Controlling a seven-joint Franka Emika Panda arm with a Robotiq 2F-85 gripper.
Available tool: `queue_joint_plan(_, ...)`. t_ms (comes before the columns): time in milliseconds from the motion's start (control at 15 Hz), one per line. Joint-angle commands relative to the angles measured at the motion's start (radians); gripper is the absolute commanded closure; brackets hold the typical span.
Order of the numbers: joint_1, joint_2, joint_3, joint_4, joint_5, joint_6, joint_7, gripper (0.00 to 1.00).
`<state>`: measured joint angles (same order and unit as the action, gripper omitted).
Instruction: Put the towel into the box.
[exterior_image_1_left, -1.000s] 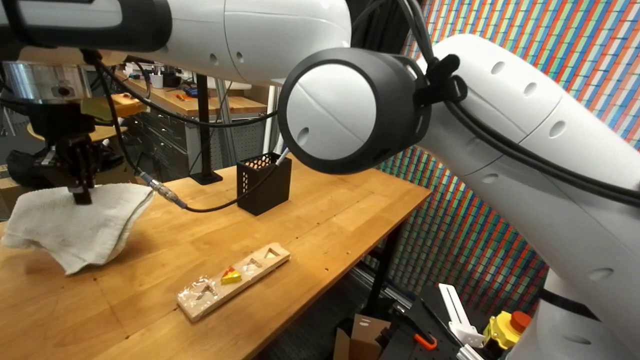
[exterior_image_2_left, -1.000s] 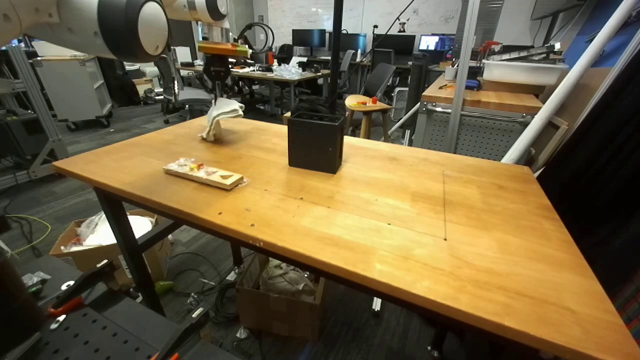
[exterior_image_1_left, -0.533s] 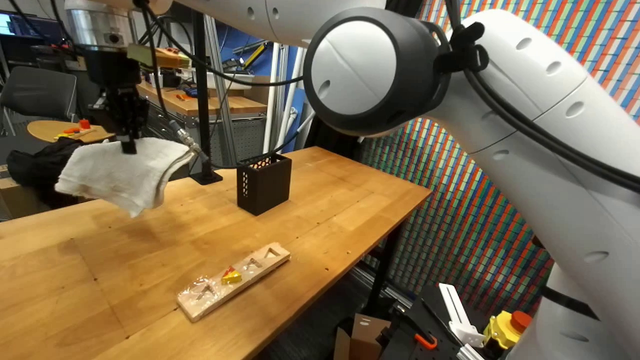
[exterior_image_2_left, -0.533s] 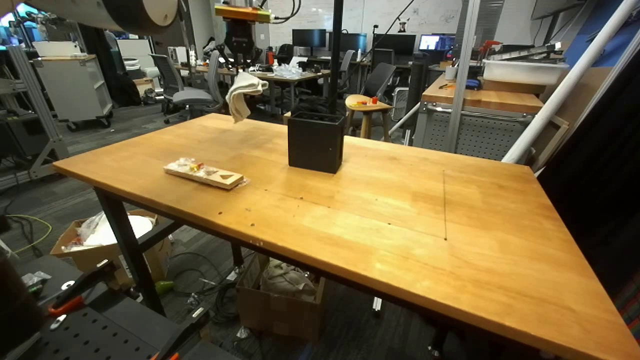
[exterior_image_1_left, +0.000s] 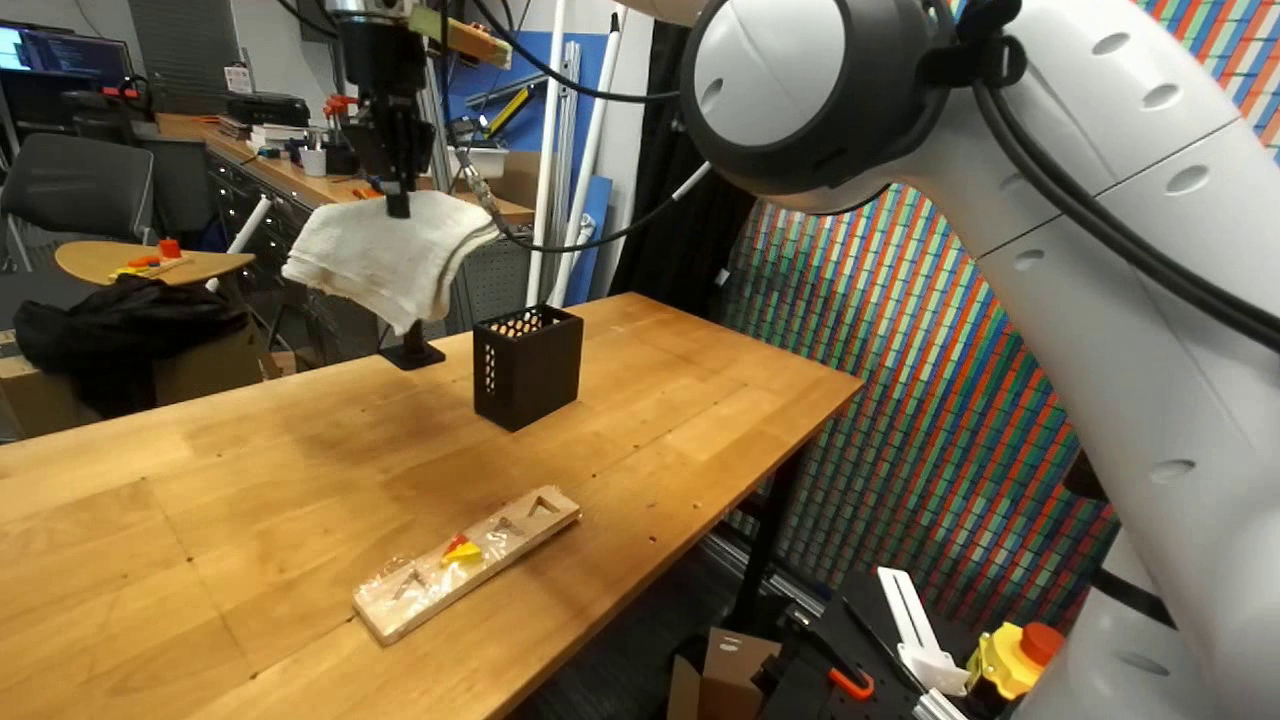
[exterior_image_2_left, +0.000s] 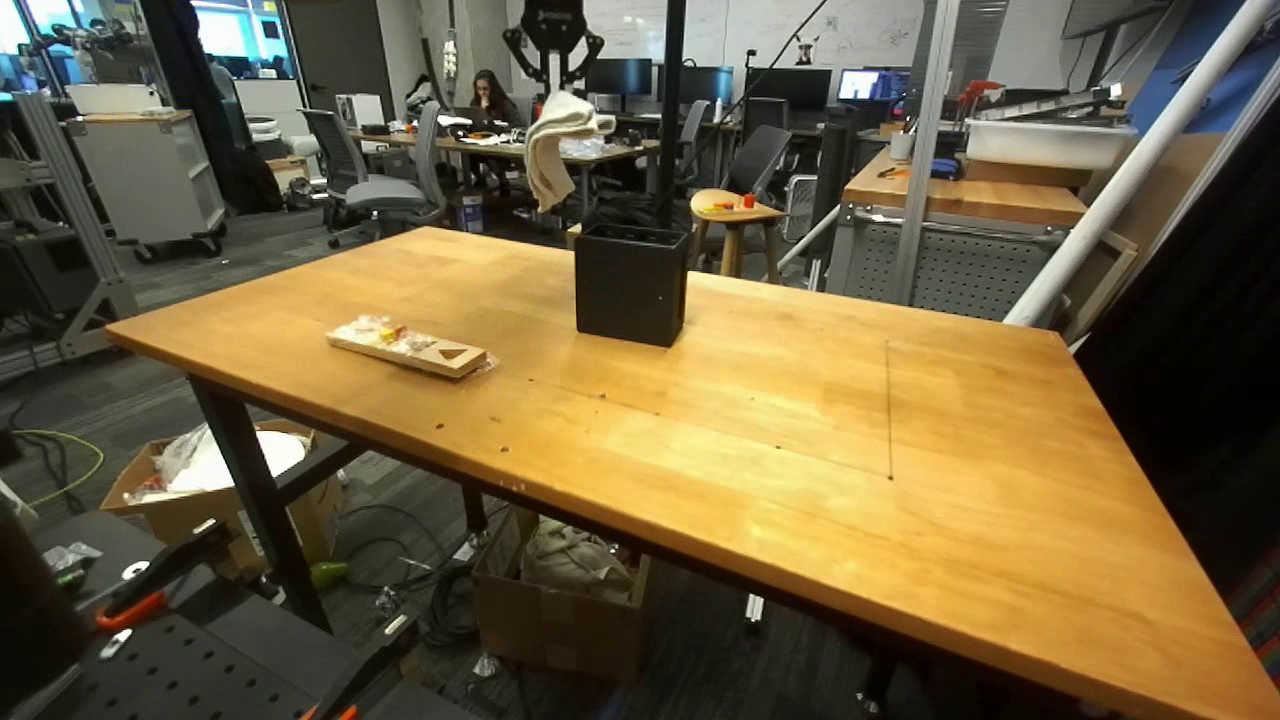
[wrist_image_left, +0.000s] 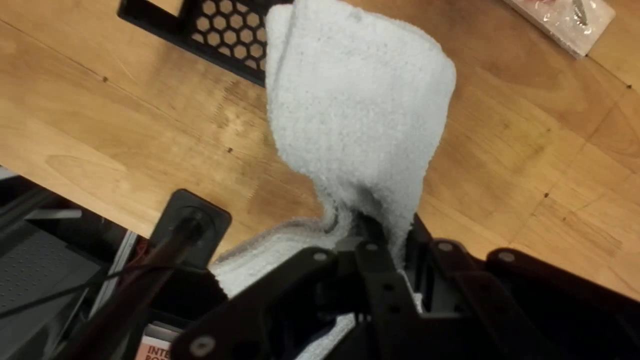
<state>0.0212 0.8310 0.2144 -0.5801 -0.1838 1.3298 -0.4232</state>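
**Towel (exterior_image_1_left: 375, 255) in the gripper (exterior_image_1_left: 398, 203)**

I have the jaws closed on the towel, which drapes either side of them, clear of the table (exterior_image_1_left: 660, 430). The black box (exterior_image_1_left: 530, 372) stands near the table's far edge in both exterior views.

Nose straight down, the gripper (exterior_image_2_left: 555, 85) hangs higher than the black box (exterior_image_1_left: 547, 372) and picture-left of it in both exterior views! Its fingertips (exterior_image_1_left: 398, 207) are pinched together on the towel (exterior_image_1_left: 385, 255), dark linkages (exterior_image_2_left: 596, 44) bowed out either side above them. Back along the arm (exterior_image_1_left: 1090, 300), in an exterior view, a round, pale-capped joint (exterior_image_1_left: 770, 70) sits above and picture-right of that box, the white link (exterior_image_1_left: 1150, 400) beyond slanting down and away.
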Motion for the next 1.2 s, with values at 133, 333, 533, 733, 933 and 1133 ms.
queue_joint_plan(133,-0.088,-0.064,0.001,-0.072,0.009,-0.003,-0.026,0.95)
queue_joint_plan(333,-0.128,-0.07,0.004,-0.119,0.012,0.013,-0.033,0.95)
queue_joint_plan(533,-0.17,-0.093,0.005,-0.199,0.015,0.034,-0.03,0.95)
queue_joint_plan(733,-0.213,-0.133,0.009,-0.303,0.021,0.084,-0.025,0.95)
queue_joint_plan(933,-0.249,-0.178,0.018,-0.423,0.03,0.159,-0.027,0.95)
queue_joint_plan(1133,-0.28,-0.225,0.028,-0.557,0.051,0.251,-0.029,0.95)
